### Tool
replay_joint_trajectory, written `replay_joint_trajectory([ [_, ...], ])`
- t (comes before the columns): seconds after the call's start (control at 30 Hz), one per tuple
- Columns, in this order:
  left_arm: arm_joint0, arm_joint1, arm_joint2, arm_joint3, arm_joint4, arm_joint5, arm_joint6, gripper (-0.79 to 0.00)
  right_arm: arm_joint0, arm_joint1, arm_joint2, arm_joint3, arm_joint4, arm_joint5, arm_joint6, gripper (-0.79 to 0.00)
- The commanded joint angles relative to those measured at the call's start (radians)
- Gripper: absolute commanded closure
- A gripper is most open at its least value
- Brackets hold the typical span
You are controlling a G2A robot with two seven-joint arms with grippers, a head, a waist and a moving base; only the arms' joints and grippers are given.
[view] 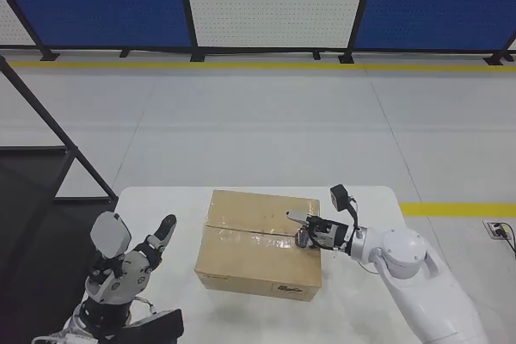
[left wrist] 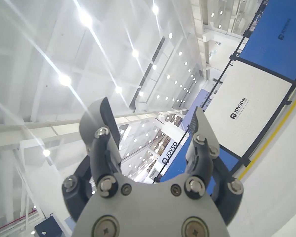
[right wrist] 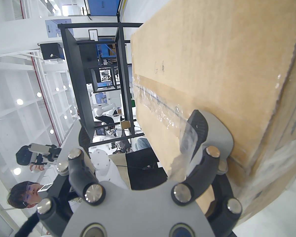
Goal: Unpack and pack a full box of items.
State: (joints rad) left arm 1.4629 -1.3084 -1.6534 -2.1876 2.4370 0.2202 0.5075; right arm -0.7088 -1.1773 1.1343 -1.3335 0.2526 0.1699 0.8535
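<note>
A closed cardboard box (view: 249, 245) stands in the middle of the white table (view: 155, 206), its top seam sealed with clear tape (view: 249, 234). My right gripper (view: 303, 228) is at the box's right top edge, open. In the right wrist view the gripper (right wrist: 140, 129) has one finger (right wrist: 198, 124) lying on the box (right wrist: 212, 50) top beside the seam, and a loose flap of clear tape (right wrist: 187, 139) curls against that finger. My left gripper (view: 138, 230) sits left of the box, pointing upward, open and holding nothing (left wrist: 151, 107).
A black metal rack (view: 34, 172) stands off the table's left side. Blue and white partition panels (view: 275, 21) line the far floor. Bare table shows on both sides of the box and in front of it.
</note>
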Motion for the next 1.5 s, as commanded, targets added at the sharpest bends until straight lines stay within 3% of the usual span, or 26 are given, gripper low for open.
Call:
replay_joint_trajectory([
  [0.0, 0.028, 0.002, -0.021, 0.020, -0.011, 0.024, 0.019, -0.619, 0.000, 0.001, 0.003, -0.005, -0.008, 0.008, -0.003, -0.785],
  [0.3, 0.099, 0.005, -0.027, 0.149, -0.036, 0.093, 0.086, -0.610, -0.020, 0.014, 0.032, -0.046, -0.039, 0.056, -0.001, -0.785],
  [0.73, 0.043, 0.005, 0.046, 0.335, -0.009, 0.113, 0.044, -0.610, -0.038, 0.025, 0.039, -0.067, -0.084, 0.095, 0.015, -0.785],
  [1.47, 0.017, 0.015, 0.061, 0.378, -0.030, 0.105, 0.039, -0.600, -0.057, 0.041, 0.029, -0.180, -0.184, 0.166, 0.029, -0.785],
])
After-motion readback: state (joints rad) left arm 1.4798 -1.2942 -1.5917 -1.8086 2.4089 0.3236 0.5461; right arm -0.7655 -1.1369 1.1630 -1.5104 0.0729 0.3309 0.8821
